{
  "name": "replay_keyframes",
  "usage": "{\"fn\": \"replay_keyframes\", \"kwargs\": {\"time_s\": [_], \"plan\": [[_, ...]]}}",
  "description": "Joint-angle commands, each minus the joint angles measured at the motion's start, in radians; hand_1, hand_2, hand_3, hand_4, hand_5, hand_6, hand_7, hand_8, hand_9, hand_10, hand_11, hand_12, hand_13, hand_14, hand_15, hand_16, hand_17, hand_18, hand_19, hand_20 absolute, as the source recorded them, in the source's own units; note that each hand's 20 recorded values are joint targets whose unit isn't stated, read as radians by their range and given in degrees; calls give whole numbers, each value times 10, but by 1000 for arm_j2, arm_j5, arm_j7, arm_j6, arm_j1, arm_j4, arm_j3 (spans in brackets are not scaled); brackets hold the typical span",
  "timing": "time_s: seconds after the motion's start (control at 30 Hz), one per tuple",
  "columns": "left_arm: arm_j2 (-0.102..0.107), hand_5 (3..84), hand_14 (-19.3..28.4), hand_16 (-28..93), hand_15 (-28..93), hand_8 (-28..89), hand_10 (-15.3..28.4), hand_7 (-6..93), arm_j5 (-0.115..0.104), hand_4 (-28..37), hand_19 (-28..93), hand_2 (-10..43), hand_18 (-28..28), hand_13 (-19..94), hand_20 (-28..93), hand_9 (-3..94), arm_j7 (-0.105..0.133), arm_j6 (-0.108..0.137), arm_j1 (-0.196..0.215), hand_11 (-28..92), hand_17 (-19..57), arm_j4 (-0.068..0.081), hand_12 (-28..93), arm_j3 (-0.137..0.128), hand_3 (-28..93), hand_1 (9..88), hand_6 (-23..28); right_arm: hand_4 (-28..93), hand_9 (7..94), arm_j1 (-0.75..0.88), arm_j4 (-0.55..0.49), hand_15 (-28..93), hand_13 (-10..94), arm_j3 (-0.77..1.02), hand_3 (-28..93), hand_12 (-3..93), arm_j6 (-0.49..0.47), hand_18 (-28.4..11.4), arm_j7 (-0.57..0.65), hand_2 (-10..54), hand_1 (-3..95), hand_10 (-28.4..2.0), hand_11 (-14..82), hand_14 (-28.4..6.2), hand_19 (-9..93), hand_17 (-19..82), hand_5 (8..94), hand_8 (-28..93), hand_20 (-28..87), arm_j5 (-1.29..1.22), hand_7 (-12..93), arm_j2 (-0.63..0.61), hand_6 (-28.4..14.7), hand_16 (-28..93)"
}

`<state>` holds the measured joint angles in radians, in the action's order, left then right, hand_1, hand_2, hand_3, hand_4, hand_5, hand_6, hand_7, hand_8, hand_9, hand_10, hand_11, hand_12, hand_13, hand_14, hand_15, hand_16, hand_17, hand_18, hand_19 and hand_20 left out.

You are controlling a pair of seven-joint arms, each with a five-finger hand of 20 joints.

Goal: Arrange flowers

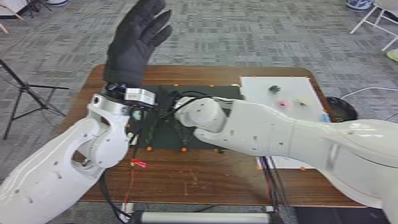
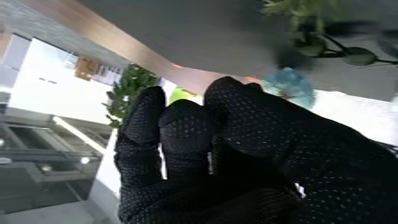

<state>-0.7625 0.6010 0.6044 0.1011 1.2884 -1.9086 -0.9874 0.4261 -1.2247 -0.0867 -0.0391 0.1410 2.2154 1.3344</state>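
Head view: task looks unfinished. Loose pieces lie on the white board (image 1: 306, 90) on the desk (image 1: 200, 182): a dark green sprig (image 1: 274, 89), a pink flower (image 1: 283, 104) and a pale flower (image 1: 302, 102), near one another and, as far as I can judge, all left to place. Small red piece (image 1: 139, 163) on the near part of the desk, purpose unclear. Left hand (image 1: 138, 45) up past the desk, straight, nothing in it, not helping. Right arm (image 1: 271, 127) reaches across over the dark mat (image 1: 204, 141). No finished bunch visible, so done share can't be confirmed; probably part-way at most. Right wrist view: blue flower (image 2: 289, 86) just beside the right hand (image 2: 258, 130), leafy sprig (image 2: 359, 57) and feathery greenery (image 2: 306, 11) farther off. This hand is partly open; can't tell if it is clamped on a stem. Whether the blue one counts as placed, also unclear.
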Motion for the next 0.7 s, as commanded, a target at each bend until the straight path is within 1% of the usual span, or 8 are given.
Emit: {"fn": "replay_keyframes", "kwargs": {"time_s": [0.03, 0.3, 0.33, 0.37, 0.4, 0.47, 0.63, 0.7], "plan": [[-5, 255, 128, 92, 146, -66, 94, 143, -5, -268, 318, -55, 187, 135, 122, 181, 8, 14, 15, 128, -136, -7, 213, -12, 671, 252, 15, 13, 315, 3, -82, 905, 580, 12, 932, 35, 24, -208, -37, 33, 459, -14, 159, -105, 932, 182, 289, -167, 320, 21, 212, -25, 23, 329], [-7, 255, 128, 92, 146, -65, 94, 143, -3, -269, 320, -55, 188, 135, 123, 181, 5, 8, 25, 128, -138, -11, 212, -21, 673, 250, 16, 5, 291, 15, -141, 905, 578, 37, 932, 38, 106, -207, -30, 28, 462, -18, 155, -103, 932, 182, 260, -163, 316, 3, 203, -32, 5, 327], [-7, 255, 128, 93, 146, -66, 94, 142, -5, -268, 320, -55, 188, 135, 123, 181, -11, -3, 35, 128, -138, -18, 212, -36, 674, 250, 16, 4, 279, 17, -151, 904, 577, 42, 932, 37, 96, -207, -25, 28, 462, -20, 153, -102, 932, 182, 247, -161, 316, 4, 199, -32, -1, 328], [-5, 255, 128, 93, 147, -66, 94, 142, 1, -269, 320, -56, 188, 134, 123, 181, -8, 3, 38, 129, -138, -21, 212, -40, 674, 250, 16, 2, 265, 23, -154, 905, 573, 48, 932, 36, 87, -206, -19, 29, 463, -20, 148, -101, 932, 181, 231, -160, 316, -4, 189, -31, -8, 329], [-2, 255, 128, 93, 147, -66, 93, 143, -6, -270, 320, -57, 187, 134, 123, 181, 7, 12, 31, 129, -138, -20, 212, -30, 674, 251, 15, -1, 248, 27, -153, 910, 567, 52, 932, 37, 88, -205, -22, 34, 462, -21, 146, -100, 932, 178, 216, -149, 318, -9, 182, -31, -13, 326], [-3, 255, 127, 93, 147, -67, 92, 144, -2, -272, 320, -58, 187, 134, 123, 181, 15, 15, 18, 130, -138, -15, 212, -21, 676, 251, 15, -12, 231, 27, -139, 914, 563, 48, 932, 38, 101, -203, -24, 36, 464, -23, 145, -100, 932, 175, 202, -143, 318, 6, 177, -30, -18, 321], [-9, 254, 127, 92, 144, -68, 92, 146, 5, -273, 319, -58, 188, 136, 123, 181, 13, 1, 4, 131, -138, -17, 211, -12, 679, 250, 14, -32, 226, 43, -102, 912, 552, 59, 932, 37, 63, -197, -51, 34, 467, -24, 143, -99, 932, 170, 201, -140, 308, 13, 173, -2, -18, 321], [-21, 255, 126, 93, 144, -68, 93, 146, 6, -272, 318, -57, 188, 136, 122, 182, 14, -7, -17, 130, -137, -6, 210, 2, 678, 250, 14, -56, 223, 36, -81, 910, 545, 38, 932, 36, 68, -193, -47, 30, 476, -14, 138, -98, 932, 164, 204, -139, 305, 15, 172, 9, -14, 322]]}}
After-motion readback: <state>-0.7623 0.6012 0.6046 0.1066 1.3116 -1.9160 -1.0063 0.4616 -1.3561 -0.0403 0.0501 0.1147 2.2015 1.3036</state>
